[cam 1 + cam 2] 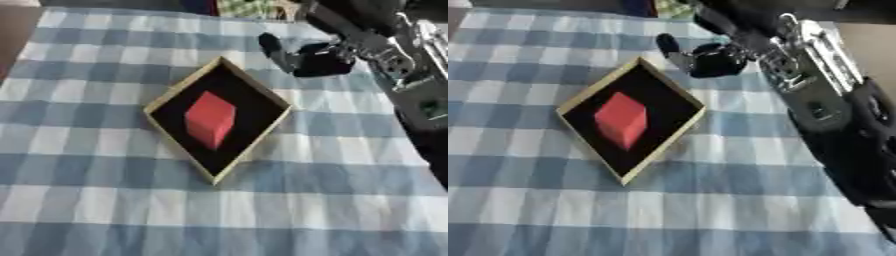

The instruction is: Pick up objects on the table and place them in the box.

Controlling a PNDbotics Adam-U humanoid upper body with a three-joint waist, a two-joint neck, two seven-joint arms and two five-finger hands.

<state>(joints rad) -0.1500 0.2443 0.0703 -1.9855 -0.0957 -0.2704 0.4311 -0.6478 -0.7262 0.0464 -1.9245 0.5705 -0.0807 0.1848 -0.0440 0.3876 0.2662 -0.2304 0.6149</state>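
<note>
Red block (210,119): a cube-like solid resting inside the box (171,95), roughly at its centre, one corner turned toward the viewer. The box is a shallow tray with a black interior and pale tan rim, set diamond-wise on the worktop (105,200), which is covered by a blue-and-white checked cloth. Right hand (308,59): black, poised just beyond the box's far corner, apart from the block; its fingers (271,49) are partly curled, holding nothing. The right arm enters from the upper right, black with silver joints.
</note>
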